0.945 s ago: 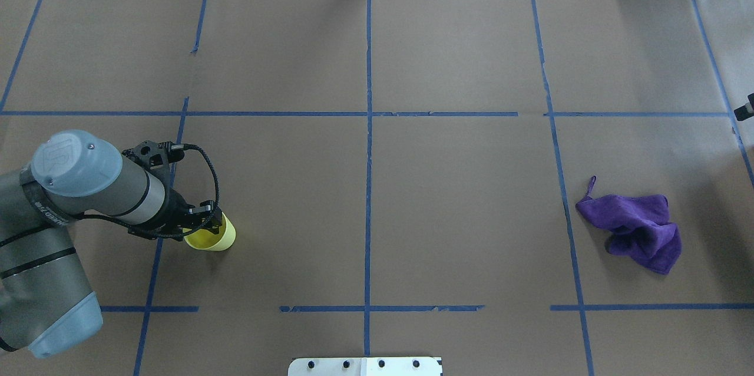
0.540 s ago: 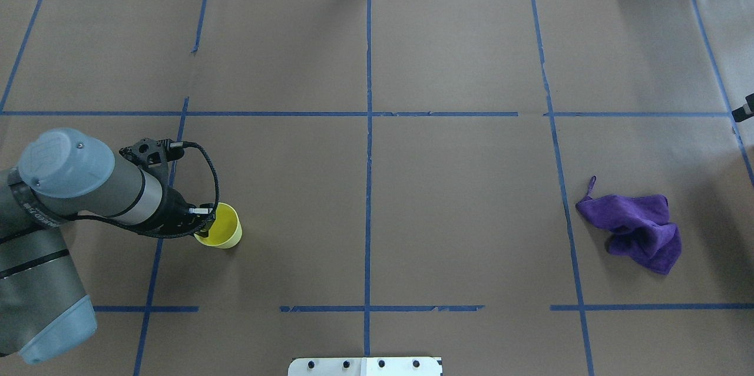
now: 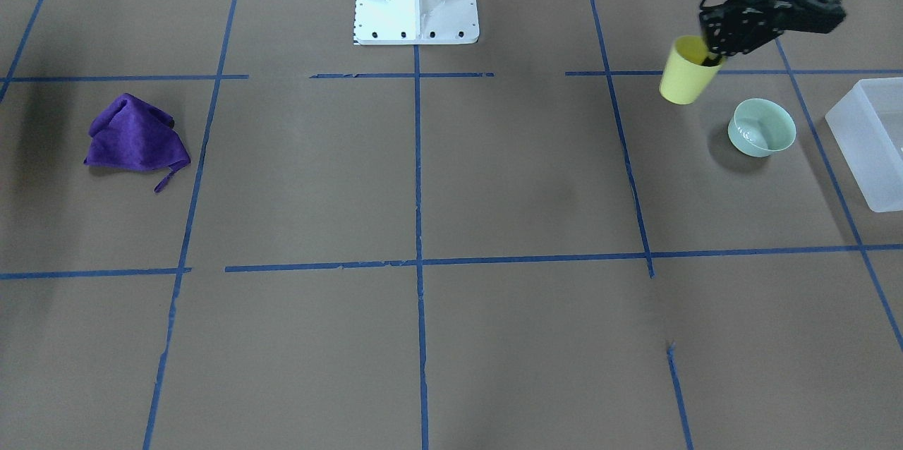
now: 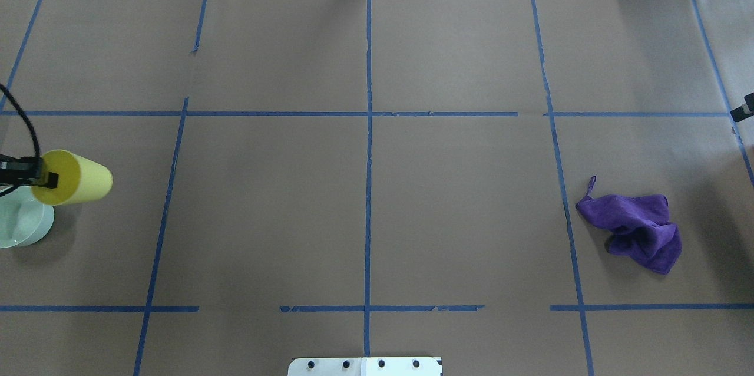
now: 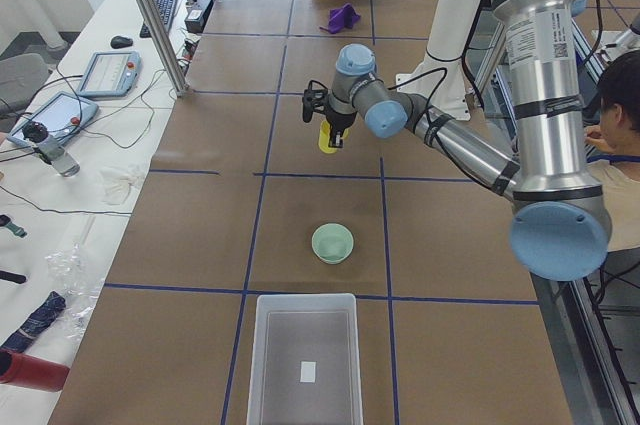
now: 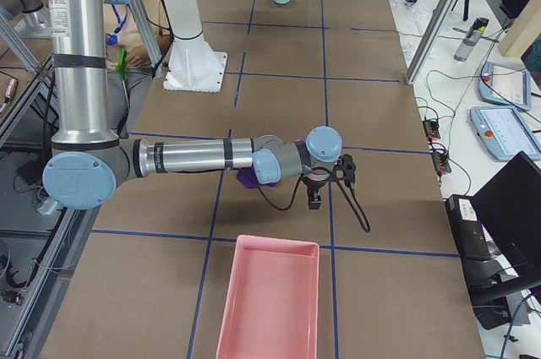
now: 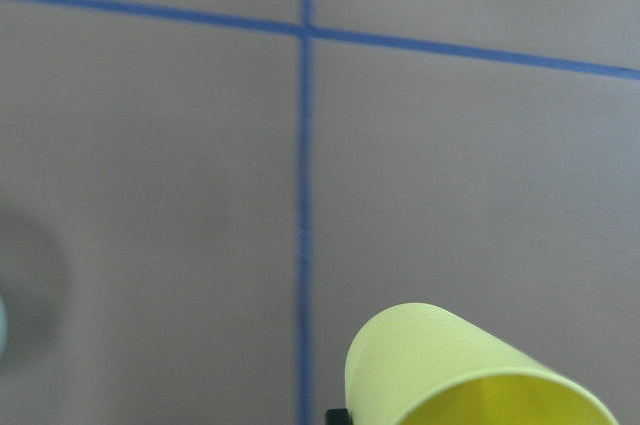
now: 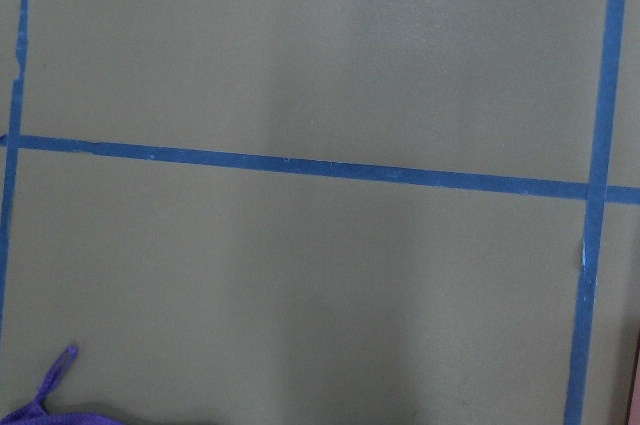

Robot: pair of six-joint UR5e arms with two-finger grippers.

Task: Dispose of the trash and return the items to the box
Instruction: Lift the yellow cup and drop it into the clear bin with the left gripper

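While my left hand holds the yellow cup aloft, nothing is boxed: bowl on counter, box at its 3 o'clock (front-facing view). Right hand: empty; open or closed, cannot tell.

The overhead view's left edge cuts off most of the left gripper and part of the mint-green bowl; the front view's right edge cuts the translucent box. We see the yellow cup blurred in the wrist view, and the right gripper is empty in the right view but too small to judge as open or closed
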